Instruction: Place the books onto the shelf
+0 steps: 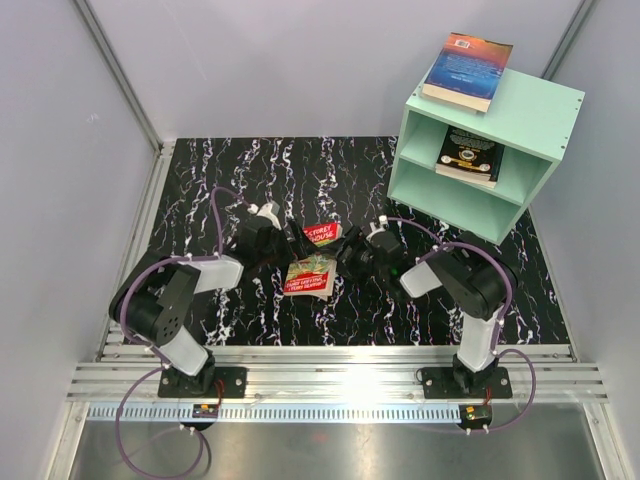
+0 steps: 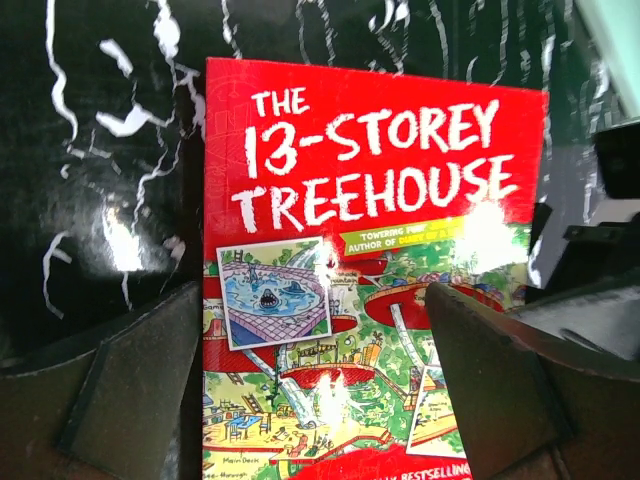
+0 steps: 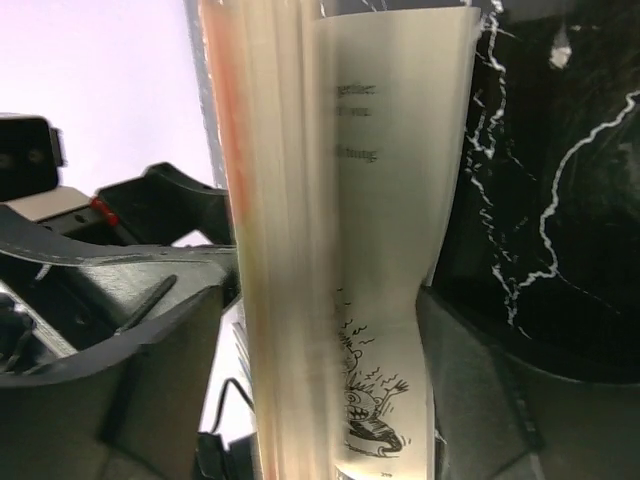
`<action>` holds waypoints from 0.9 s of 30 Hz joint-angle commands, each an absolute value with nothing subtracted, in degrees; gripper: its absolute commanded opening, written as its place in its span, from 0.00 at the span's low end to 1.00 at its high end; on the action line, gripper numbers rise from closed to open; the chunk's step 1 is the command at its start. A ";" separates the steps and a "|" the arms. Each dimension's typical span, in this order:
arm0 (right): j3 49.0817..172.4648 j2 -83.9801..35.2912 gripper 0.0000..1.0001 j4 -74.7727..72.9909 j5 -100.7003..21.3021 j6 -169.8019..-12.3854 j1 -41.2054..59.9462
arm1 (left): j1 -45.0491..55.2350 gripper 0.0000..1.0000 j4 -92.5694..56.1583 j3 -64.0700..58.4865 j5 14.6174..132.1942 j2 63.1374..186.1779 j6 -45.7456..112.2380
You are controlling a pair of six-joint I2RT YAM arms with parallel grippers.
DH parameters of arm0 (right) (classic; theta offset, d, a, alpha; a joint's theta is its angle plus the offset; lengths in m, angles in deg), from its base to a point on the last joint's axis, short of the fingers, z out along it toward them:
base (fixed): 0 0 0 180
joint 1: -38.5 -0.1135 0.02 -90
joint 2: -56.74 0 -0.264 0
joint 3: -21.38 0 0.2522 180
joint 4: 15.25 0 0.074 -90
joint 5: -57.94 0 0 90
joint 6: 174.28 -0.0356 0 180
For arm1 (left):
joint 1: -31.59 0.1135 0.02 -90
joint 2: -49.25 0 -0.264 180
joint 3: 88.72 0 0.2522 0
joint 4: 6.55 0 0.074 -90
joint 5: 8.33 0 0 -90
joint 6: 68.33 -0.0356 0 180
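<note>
The red "13-Storey Treehouse" book stands tilted on its edge mid-table, between my two grippers. Its cover faces my left gripper, which is open, with its fingers in front of the cover. My right gripper straddles the book's page edge, open, one finger close on each side, and a loose page bends against the right finger. On the mint-green shelf a blue-orange book lies on top and a black one is in the upper compartment.
The shelf stands at the back right of the black marbled table, its lower compartment open towards the arms. Grey walls close the left and back sides. An aluminium rail runs along the near edge by the arm bases.
</note>
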State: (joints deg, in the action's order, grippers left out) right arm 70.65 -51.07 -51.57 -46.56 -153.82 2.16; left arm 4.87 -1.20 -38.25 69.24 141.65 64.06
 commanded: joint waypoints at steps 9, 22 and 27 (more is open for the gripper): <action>66.43 -47.86 0.12 -50.28 -45.68 -152.92 -0.44 | 2.24 0.99 1.75 -41.30 60.22 146.28 69.57; 58.87 -17.16 0.00 -28.06 -39.10 -147.66 -0.44 | 2.33 0.99 1.66 -45.24 59.88 133.73 68.95; 61.85 5.44 0.00 -5.68 -28.58 -142.91 -0.18 | 2.41 0.99 3.16 -49.03 58.99 125.29 71.76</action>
